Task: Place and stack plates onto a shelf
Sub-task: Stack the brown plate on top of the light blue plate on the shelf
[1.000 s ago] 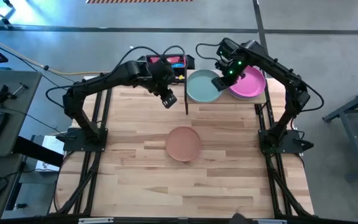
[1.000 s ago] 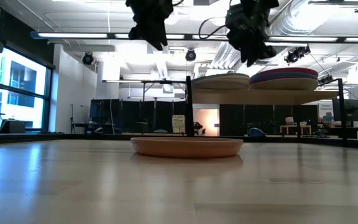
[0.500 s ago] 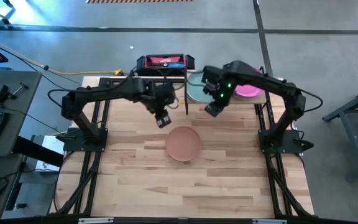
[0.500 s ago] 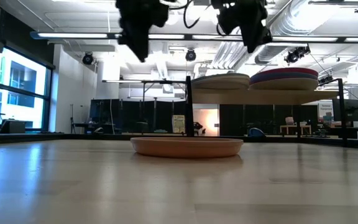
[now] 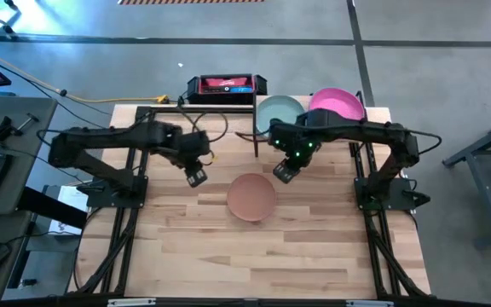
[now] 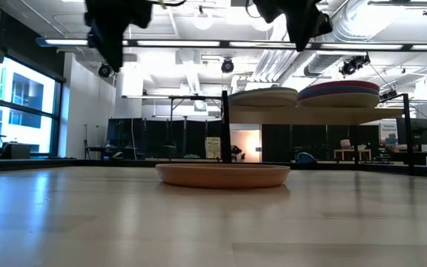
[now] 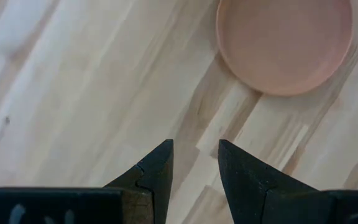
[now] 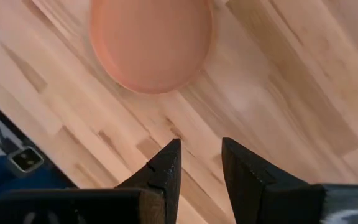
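Note:
A terracotta plate (image 5: pixel 252 196) lies flat on its base at the middle of the wooden table, also seen in the low view (image 6: pixel 223 175). At the far right, the raised shelf (image 6: pixel 310 115) carries a stack topped by a mint plate (image 5: pixel 280 115) and a stack topped by a pink plate (image 5: pixel 337 104). My left gripper (image 5: pixel 196 176) hangs open above bare table, left of the terracotta plate (image 7: pixel 284 43). My right gripper (image 5: pixel 284 170) hangs open just beyond the plate's far right rim (image 8: pixel 151 40). Both point down with nothing between their fingers.
The shelf's black post (image 5: pixel 256 136) stands just beyond the plate, between the two grippers. A red and black device (image 5: pixel 226 85) sits past the table's far edge. Bare tabletop (image 5: pixel 254 256) stretches from the plate to the near edge.
My left gripper has gone from the far middle toward the table's left and near edges and come lower. My right gripper has left the space over the shelf's plates and swung toward the near edge, close to the terracotta plate. No plate has moved.

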Controlling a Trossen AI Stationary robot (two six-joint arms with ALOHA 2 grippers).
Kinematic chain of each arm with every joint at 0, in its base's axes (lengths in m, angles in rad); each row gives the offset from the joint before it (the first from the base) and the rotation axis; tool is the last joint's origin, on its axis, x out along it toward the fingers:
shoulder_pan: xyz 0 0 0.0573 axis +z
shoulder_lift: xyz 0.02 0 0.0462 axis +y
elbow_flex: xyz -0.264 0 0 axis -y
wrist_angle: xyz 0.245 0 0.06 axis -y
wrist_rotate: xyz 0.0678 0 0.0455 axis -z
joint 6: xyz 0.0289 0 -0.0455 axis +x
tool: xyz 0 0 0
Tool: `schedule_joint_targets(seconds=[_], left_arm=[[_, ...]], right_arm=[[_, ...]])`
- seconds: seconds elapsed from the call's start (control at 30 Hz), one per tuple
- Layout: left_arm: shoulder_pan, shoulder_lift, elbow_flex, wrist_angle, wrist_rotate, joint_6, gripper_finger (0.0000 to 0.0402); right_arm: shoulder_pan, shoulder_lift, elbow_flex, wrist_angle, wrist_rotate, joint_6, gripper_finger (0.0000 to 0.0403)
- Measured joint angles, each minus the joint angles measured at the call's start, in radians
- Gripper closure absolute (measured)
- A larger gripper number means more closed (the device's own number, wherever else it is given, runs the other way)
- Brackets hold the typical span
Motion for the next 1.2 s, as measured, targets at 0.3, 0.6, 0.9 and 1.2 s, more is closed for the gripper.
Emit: schedule_joint_targets(seconds=[0.3,0.6,0.9,1.2], left_arm=[[-0.072,-0.155,-0.183,0.045,0.0,-0.14,0.0286],[-0.128,-0.226,-0.239,0.067,-0.041,-0.216,0.0286],[-0.167,-0.235,-0.243,0.064,-0.074,-0.236,0.0286],[-0.207,-0.237,-0.243,0.063,-0.085,-0.255,0.0286]], right_arm=[[0.095,0.011,0.0,0.038,0.057,0.159,0.0308],[0.152,0.068,0.0,0.095,0.064,0.227,0.0308],[0.16,0.194,-0.001,0.101,0.116,0.321,0.0308],[0.178,0.251,-0.125,0.245,0.103,0.289,0.0308]])
